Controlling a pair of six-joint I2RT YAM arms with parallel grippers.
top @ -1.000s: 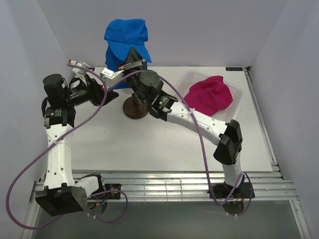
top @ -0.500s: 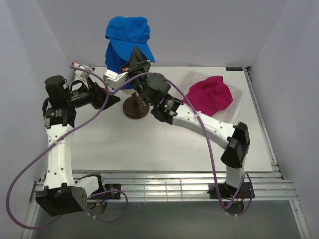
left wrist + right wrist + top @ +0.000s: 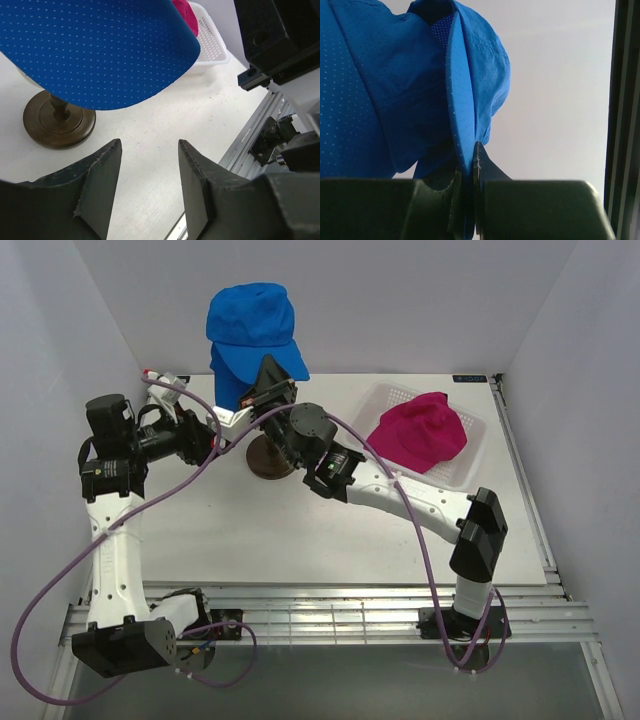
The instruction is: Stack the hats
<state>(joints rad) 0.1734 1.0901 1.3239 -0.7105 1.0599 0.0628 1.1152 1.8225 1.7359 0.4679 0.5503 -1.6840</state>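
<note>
Changing since a second ago: the blue cap (image 3: 250,315) has changed shape only slightly and now sits a little further left, above the dark stand (image 3: 265,462). The right arm's wrist has swung in lower and closer to that stand.
Meaning for the task: the cap looks to be getting drawn down and seated over whatever tops the stand, which the cloth hides. More blue cloth hangs below at the left, and I cannot tell whether it belongs to the same cap. The stack seems only begun.
Right gripper (image 3: 468,160): jaws pressed together on the edge of the blue brim (image 3: 460,100), pinching it thin, with the cap hanging from that grip.
Left gripper (image 3: 149,145): jaws part open with nothing between them. It sits under the brim's underside, clear of it.
Pink cap (image 3: 418,430): lies in the white basket (image 3: 470,465) at the right, well apart from the blue one. I cannot tell whether a second lies beneath it.
</note>
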